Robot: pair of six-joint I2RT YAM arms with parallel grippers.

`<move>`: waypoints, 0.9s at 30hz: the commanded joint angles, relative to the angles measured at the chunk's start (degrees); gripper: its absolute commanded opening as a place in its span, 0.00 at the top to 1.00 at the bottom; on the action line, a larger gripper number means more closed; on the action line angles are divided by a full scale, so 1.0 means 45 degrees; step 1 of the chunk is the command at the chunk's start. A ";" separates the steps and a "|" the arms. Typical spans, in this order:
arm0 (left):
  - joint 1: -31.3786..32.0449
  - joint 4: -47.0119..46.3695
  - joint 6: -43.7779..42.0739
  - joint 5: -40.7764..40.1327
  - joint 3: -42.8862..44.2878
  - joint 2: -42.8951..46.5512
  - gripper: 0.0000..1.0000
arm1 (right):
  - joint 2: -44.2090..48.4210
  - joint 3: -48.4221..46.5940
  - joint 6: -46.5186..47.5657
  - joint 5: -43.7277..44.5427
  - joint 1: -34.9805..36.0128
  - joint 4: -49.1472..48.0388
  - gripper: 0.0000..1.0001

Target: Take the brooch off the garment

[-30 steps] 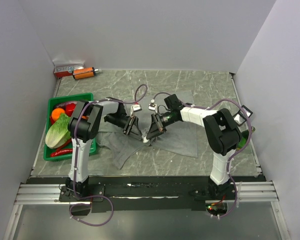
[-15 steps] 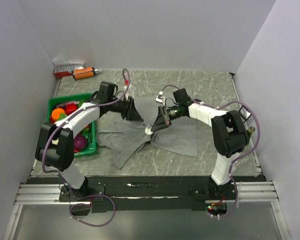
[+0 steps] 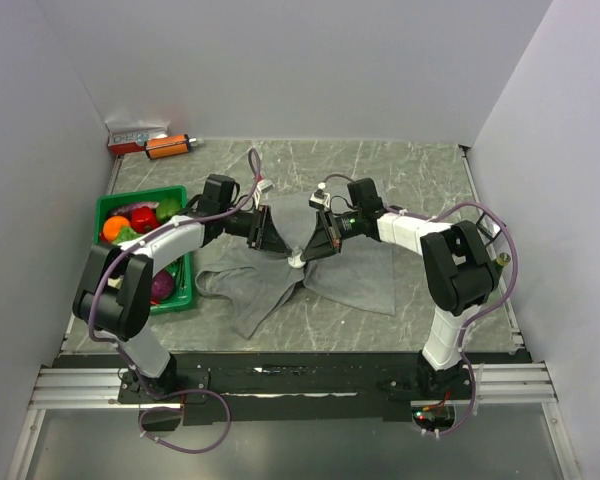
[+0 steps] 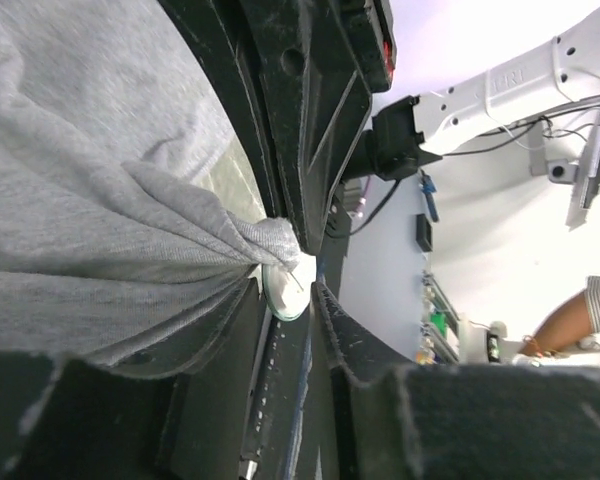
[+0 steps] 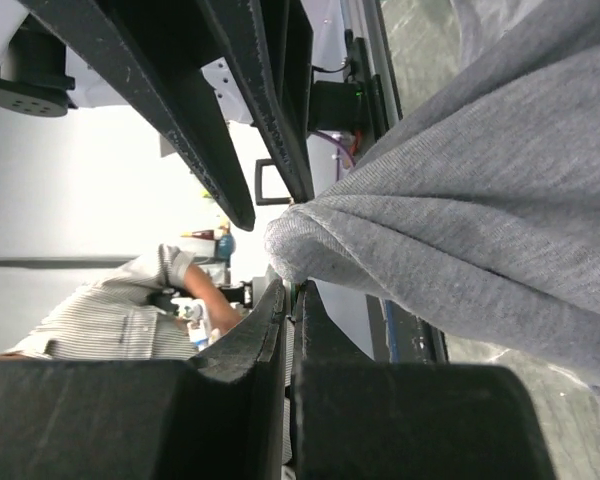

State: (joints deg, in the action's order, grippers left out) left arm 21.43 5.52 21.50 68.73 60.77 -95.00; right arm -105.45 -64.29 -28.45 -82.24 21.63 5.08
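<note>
The grey-veined worktop (image 3: 420, 170) carries the garment (image 3: 350, 275) across its middle. The cloth is rumpled, with one tail trailing toward the near edge and the bulk lying right of centre. A ridge of the cloth is drawn up to a peak at the centre of the worktop, where both arms meet.

The green crate (image 3: 140, 194) sits by the left edge, filled with vegetables, just beside the cloth's left end.

The right gripper (image 3: 302, 257) reaches in from the right, its jaws pressed together on the peak of cloth (its own camera shows the fold ending right at the tips). The left gripper (image 3: 283, 250) comes in from the crate side with its jaws only narrowly parted.

A small red-and-white box (image 3: 135, 138) and an orange item (image 3: 170, 146) lie in the far left corner.

The brooch (image 4: 285, 290), a small whitish disc, is just ahead of the left gripper's tips. It sits at the very point of the gathered cloth, touching it, between the two grippers.
</note>
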 commanded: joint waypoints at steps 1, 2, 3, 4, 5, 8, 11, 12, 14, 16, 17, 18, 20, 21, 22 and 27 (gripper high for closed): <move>-0.0016 0.0338 -0.0188 0.0898 0.0655 -0.0451 0.66 | 0.0425 0.0127 -0.1510 -0.0631 0.0154 -0.2145 1.00; -0.0016 0.0162 -0.0052 0.0995 0.0636 -0.0509 0.68 | 0.0464 0.0146 -0.1472 -0.0612 0.0135 -0.2126 1.00; -0.0016 0.0044 0.0066 0.1209 0.0635 -0.0664 0.71 | 0.0484 0.0127 -0.1471 -0.0573 0.0155 -0.2125 1.00; 0.0061 0.0024 0.0067 0.1269 0.0597 -0.0724 0.72 | 0.0484 0.0146 -0.1491 -0.0573 0.0136 -0.2145 1.00; 0.0100 0.0043 0.0009 0.1328 0.0596 -0.0763 0.72 | 0.0484 0.0166 -0.1530 -0.0573 0.0155 -0.2184 1.00; 0.0257 -0.0210 0.0125 0.1407 0.0655 -0.0939 0.74 | 0.0425 0.0186 -0.1608 -0.0651 0.0174 -0.2320 1.00; 0.0335 -0.0191 0.0165 0.1446 0.0889 -0.1076 0.76 | 0.0328 0.0069 -0.1201 -0.0651 0.0194 -0.1892 1.00; 0.0355 -0.0153 0.0126 0.1504 0.0947 -0.1153 0.75 | 0.0250 -0.0009 -0.1024 -0.0651 0.0213 -0.1659 1.00; 0.0335 -0.0114 0.0087 0.1563 0.1084 -0.1193 0.76 | 0.0191 -0.0126 -0.0653 -0.0670 0.0233 -0.1189 1.00; 0.0335 -0.0171 0.0106 0.1582 0.1143 -0.1271 0.79 | 0.0171 -0.0185 -0.0612 -0.0690 0.0291 -0.1188 1.00; 0.0335 -0.0152 0.0125 0.1544 0.1124 -0.1291 0.80 | 0.0171 -0.0224 -0.0535 -0.0690 0.0311 -0.1188 1.00; 0.0335 -0.0172 0.0145 0.1543 0.1143 -0.1388 0.81 | 0.0171 -0.0283 -0.0418 -0.0690 0.0330 -0.0859 1.00; 0.0355 -0.0056 0.0106 0.1582 0.1260 -0.1466 0.82 | 0.0093 -0.0555 0.0165 -0.0632 0.0408 -0.0119 1.00; 0.0355 0.0061 -0.0087 0.1563 0.1396 -0.1525 0.84 | 0.0074 -0.0634 0.0285 -0.0631 0.0409 0.0041 1.00; 0.0374 0.0217 -0.0225 0.1543 0.1475 -0.1603 0.85 | 0.0054 -0.0673 0.0325 -0.0651 0.0467 0.0081 1.00; 0.0530 0.0200 -0.0402 0.1407 0.1612 -0.1721 0.89 | -0.0043 -0.0732 0.0345 -0.0651 0.0487 0.0140 1.00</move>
State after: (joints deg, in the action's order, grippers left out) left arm 22.11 8.51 21.82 76.31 65.19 -102.28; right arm -105.49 -64.62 -27.92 -83.00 21.98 4.60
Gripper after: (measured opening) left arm 0.142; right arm 0.031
